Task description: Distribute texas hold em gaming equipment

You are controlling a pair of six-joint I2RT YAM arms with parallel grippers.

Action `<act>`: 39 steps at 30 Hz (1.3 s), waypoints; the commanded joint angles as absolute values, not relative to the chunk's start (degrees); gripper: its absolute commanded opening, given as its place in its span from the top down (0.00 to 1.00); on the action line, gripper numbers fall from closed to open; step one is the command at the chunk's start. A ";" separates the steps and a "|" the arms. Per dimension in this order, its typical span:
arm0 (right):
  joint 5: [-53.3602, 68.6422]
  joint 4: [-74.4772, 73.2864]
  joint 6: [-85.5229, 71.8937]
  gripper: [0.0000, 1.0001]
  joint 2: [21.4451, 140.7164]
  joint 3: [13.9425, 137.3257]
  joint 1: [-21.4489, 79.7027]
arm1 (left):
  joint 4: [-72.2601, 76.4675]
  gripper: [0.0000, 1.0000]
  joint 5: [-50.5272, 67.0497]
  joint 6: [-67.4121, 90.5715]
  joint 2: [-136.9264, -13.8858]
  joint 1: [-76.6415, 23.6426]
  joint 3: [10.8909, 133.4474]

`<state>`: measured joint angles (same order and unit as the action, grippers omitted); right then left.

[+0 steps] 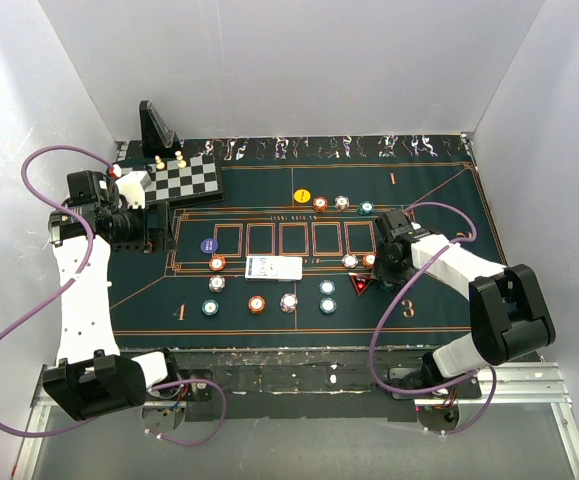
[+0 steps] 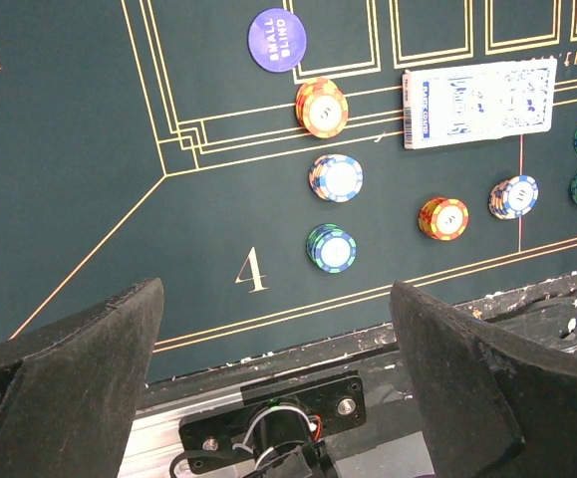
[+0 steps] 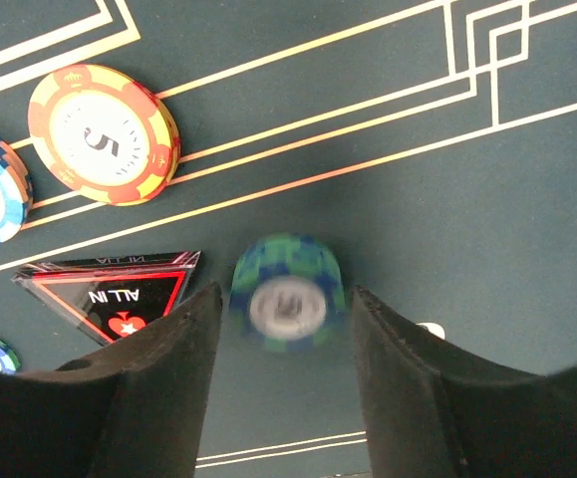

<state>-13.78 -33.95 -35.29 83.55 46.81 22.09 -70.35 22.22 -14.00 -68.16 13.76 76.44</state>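
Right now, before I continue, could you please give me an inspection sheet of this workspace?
Surface: dark green poker mat, gold lines, numbered seats.
Job's things: cards near mat centre; chip stacks scattered; yellow disc, purple disc, red triangle marker on mat.
Clutter: chessboard with pawns and black stand, far left.
Grippers: left gripper open, empty; right gripper around a blurred green-blue chip, grip unclear.
Cables: purple cables, one loose loop on each side.
Surroundings: white walls on three sides.
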 commanded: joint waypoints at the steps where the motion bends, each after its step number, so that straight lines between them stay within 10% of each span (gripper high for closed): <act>1: -14.07 -33.40 -34.72 0.32 83.76 49.22 21.80 | -70.06 0.02 23.47 -14.42 -67.24 14.06 76.20; 7: -14.06 -36.12 -34.98 0.18 79.64 50.44 21.80 | -69.61 0.02 25.75 -16.52 -70.04 13.36 77.51; 23: -0.45 -41.23 -32.26 0.13 64.51 58.71 21.80 | -67.94 0.02 20.92 -34.43 -89.20 -18.79 84.46; 39: 12.04 -35.69 -30.85 0.12 66.00 63.11 21.71 | -49.41 0.02 28.39 -55.28 -95.97 -28.30 73.92</act>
